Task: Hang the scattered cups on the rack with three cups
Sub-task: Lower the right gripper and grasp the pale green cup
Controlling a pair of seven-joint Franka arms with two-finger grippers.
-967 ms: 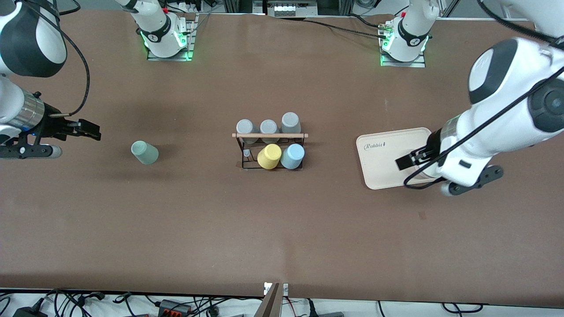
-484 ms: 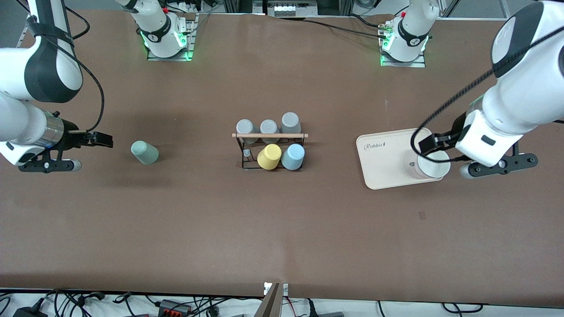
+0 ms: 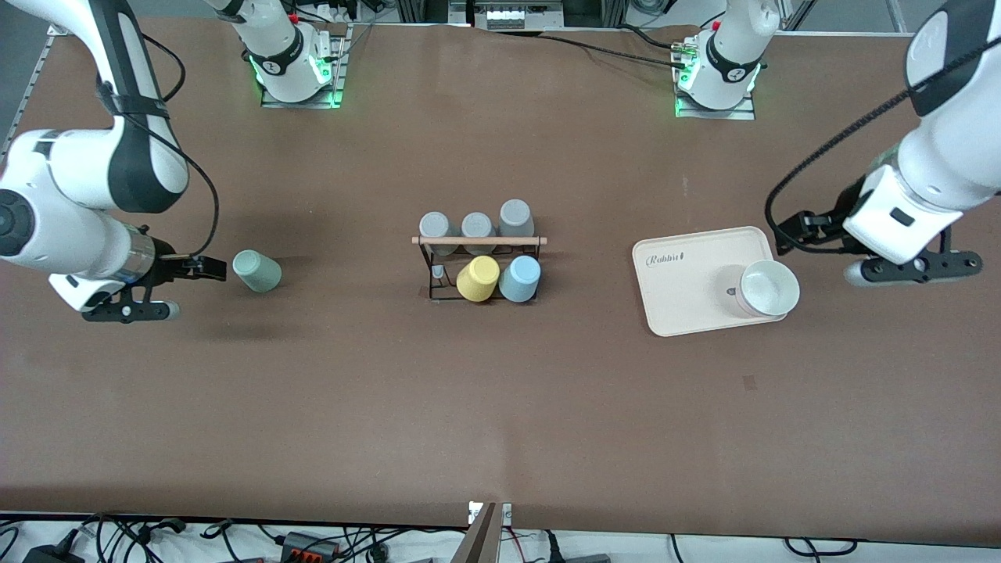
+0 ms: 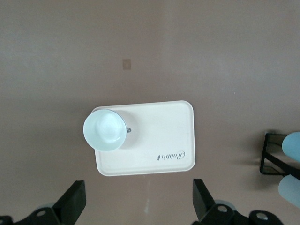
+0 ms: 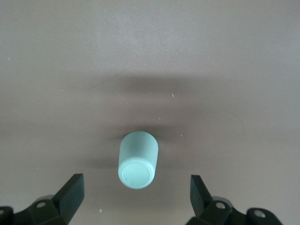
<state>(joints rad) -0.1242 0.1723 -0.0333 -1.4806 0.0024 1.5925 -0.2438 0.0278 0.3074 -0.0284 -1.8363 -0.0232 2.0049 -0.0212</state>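
Note:
A mint green cup (image 3: 256, 270) (image 5: 138, 160) stands upside down toward the right arm's end of the table. My right gripper (image 3: 209, 268) (image 5: 136, 193) hangs open just beside it, its base facing up, nothing between them. The black wire rack (image 3: 435, 270) with its wooden rod (image 3: 478, 241) stands mid-table; three grey cups (image 3: 476, 225) sit on its farther row, a yellow cup (image 3: 478, 278) and a light blue cup (image 3: 520, 277) on its nearer row. My left gripper (image 3: 788, 233) (image 4: 139, 202) is open and empty above the table by the tray's edge.
A cream "Rabbit" tray (image 3: 688, 270) (image 4: 159, 140) lies toward the left arm's end, with a pale cup (image 3: 769, 287) (image 4: 105, 130) upright on its corner. The left wrist view catches the rack's frame (image 4: 268, 157) at its edge.
My right gripper has slid in close to the mint green cup. My left arm has drawn back off the tray toward its own end, uncovering the pale cup.

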